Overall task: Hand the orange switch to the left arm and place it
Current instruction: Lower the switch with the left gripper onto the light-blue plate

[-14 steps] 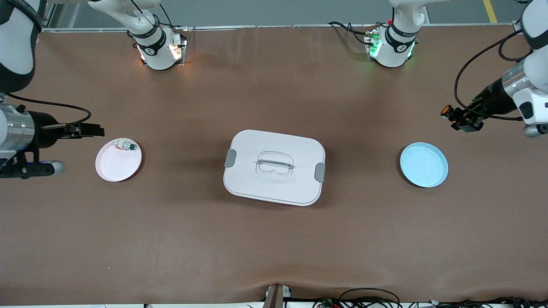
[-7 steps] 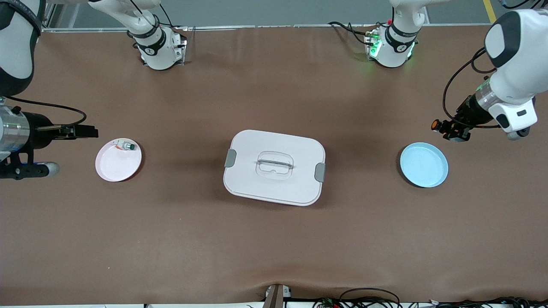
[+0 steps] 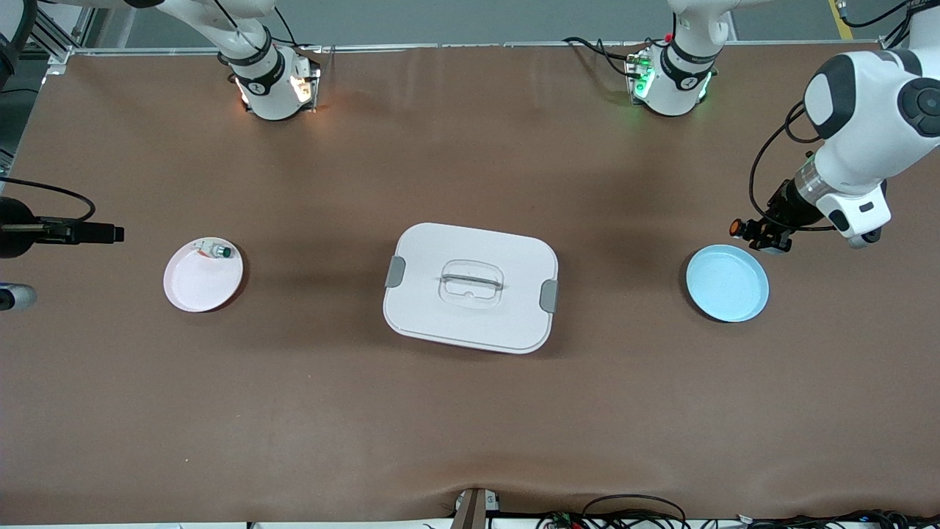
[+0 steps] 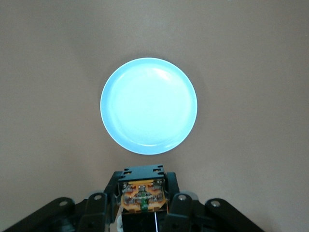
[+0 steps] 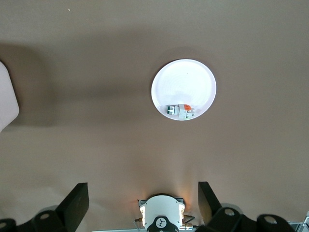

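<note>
My left gripper (image 3: 760, 234) is shut on the orange switch (image 3: 736, 228), a small black part whose orange end points toward the table's middle. It hangs over bare table just off the rim of the blue plate (image 3: 727, 283). In the left wrist view the switch (image 4: 144, 193) sits between the jaws of the left gripper (image 4: 144, 189), with the blue plate (image 4: 148, 105) ahead of it. The white box (image 3: 470, 286) stands at the table's middle. My right gripper (image 3: 109, 234) is open and holds nothing, over the right arm's end of the table; its fingers (image 5: 75, 205) stand wide apart.
A pale pink plate (image 3: 203, 279) lies toward the right arm's end and holds a small silver part with a green cap (image 3: 217, 250); the part (image 5: 179, 110) also shows in the right wrist view. Cables run along the table's near edge.
The left arm has carried the switch lower and toward the blue plate. The right gripper has drawn back from the pink plate toward its end of the table.
</note>
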Available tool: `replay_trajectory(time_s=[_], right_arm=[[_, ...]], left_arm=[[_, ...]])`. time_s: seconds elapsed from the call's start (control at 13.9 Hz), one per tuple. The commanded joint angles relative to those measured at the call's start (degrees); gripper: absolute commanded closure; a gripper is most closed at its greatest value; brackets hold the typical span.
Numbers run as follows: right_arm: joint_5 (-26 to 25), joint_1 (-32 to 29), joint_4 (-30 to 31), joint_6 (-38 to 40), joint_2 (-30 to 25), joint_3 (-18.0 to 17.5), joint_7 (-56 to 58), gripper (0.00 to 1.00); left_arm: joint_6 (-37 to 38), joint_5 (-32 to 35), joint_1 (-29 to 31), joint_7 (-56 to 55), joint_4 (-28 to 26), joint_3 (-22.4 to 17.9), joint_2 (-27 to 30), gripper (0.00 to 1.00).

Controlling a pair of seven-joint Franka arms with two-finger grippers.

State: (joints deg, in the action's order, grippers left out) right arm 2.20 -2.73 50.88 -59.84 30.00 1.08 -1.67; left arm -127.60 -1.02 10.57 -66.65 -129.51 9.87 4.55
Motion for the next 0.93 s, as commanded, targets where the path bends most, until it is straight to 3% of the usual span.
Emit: replay_trajectory(time_s=[0.0, 0.22, 0.57, 0.86], right_arm=[[-1.5, 0.01, 0.53, 0.51, -0.82, -0.82, -0.26, 0.0], [-1.68, -0.08, 0.45, -0.45, -0.73, -0.73, -0.53, 0.0], [-1.85, 0.18, 0.44, -3.17, -1.87, -0.64, -1.93, 0.0], [-2.03, 0.09, 0.45, -5.1, -2.31, -0.56, -2.02, 0.0]], left_arm=[[-2.21, 1.37, 1.82, -1.99, -0.75, 0.59, -2.42, 1.0], [-5.45, 1.63, 2.17, -4.62, -1.18, 0.5, -4.8, 1.0], [-10.81, 10.58, 2.17, -15.77, -1.98, 0.59, -9.81, 1.0], [-13.72, 13.06, 2.17, -20.8, -1.8, 0.68, -14.12, 1.0]])
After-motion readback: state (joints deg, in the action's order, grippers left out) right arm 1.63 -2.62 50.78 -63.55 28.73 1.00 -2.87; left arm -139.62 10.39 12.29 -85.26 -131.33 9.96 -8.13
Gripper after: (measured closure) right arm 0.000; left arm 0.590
